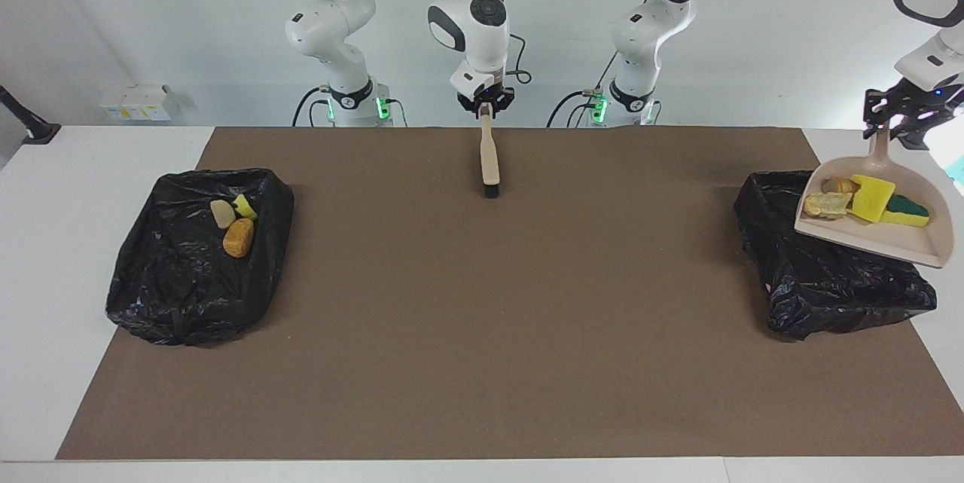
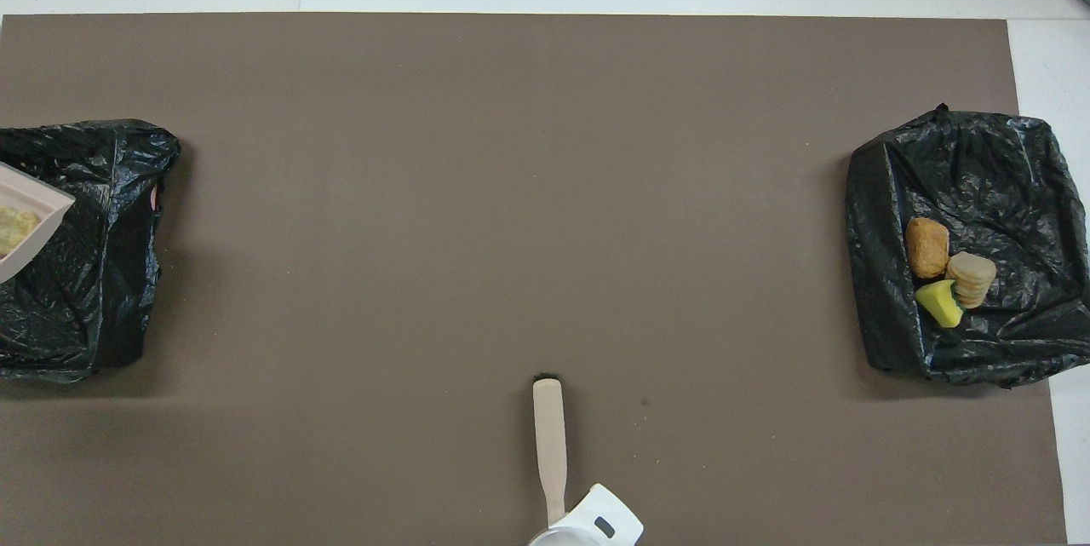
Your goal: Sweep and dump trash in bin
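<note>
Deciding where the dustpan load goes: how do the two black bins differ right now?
The bin at the right arm's end holds three bits; the bin at the left arm's end shows none. The dustpan hangs loaded over the latter; nothing hangs over the former. Both have black liners.
</note>
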### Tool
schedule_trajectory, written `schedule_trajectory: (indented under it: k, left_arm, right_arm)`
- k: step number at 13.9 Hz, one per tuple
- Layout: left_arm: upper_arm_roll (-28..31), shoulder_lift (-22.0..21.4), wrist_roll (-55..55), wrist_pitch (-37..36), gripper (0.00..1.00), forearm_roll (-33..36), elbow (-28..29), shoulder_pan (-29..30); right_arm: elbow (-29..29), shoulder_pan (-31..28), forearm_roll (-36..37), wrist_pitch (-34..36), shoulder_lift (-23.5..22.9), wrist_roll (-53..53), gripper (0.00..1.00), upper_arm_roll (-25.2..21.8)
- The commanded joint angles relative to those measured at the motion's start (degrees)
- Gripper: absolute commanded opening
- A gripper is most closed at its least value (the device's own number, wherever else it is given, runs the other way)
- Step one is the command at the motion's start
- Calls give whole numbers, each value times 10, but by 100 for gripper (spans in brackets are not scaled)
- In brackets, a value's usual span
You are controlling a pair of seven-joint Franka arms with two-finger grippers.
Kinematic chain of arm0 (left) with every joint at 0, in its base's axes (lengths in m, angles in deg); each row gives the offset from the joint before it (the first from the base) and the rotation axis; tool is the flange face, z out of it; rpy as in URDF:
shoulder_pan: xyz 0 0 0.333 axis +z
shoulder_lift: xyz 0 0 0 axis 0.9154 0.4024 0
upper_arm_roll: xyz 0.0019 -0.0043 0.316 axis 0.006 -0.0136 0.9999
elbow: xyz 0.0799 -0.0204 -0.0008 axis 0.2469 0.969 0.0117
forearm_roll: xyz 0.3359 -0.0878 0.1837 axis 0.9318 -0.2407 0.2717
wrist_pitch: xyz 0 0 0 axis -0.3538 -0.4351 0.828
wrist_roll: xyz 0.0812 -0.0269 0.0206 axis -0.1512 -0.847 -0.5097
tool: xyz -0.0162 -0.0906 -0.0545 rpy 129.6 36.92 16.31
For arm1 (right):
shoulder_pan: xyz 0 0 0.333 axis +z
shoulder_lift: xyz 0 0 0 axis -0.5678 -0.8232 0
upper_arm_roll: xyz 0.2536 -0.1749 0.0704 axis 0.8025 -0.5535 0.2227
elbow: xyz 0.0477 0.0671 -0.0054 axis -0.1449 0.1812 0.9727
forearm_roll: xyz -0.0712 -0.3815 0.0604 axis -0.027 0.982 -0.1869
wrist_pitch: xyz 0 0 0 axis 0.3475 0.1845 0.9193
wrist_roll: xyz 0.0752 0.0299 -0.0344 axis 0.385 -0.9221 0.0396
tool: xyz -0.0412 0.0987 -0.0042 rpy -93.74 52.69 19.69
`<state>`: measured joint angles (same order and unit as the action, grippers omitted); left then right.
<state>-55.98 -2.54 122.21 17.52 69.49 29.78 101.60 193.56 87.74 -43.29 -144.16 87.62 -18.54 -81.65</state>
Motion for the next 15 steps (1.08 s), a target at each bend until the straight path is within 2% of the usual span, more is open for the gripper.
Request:
schedule_trajectory:
  k: [1,4,8,12,15]
  left_arm:
    - [7,69,76,17,0,85,-87,4]
    - [7,77,77,38,0,156,-88,-4]
    - [6,78,76,47,0,284,-83,-42]
    - [7,72,74,20,0,331,-73,-82]
    - [4,68,75,19,0,394,-63,-105]
  right_arm:
    - [-59,-36,1,76,6,9,100,-1]
    - [-123,-90,7,147,4,64,100,-2]
    - [-234,-162,66,240,-27,154,100,-1]
    - [-306,-255,85,279,-36,288,100,-2]
    - [-345,-322,107,306,-45,395,100,-2]
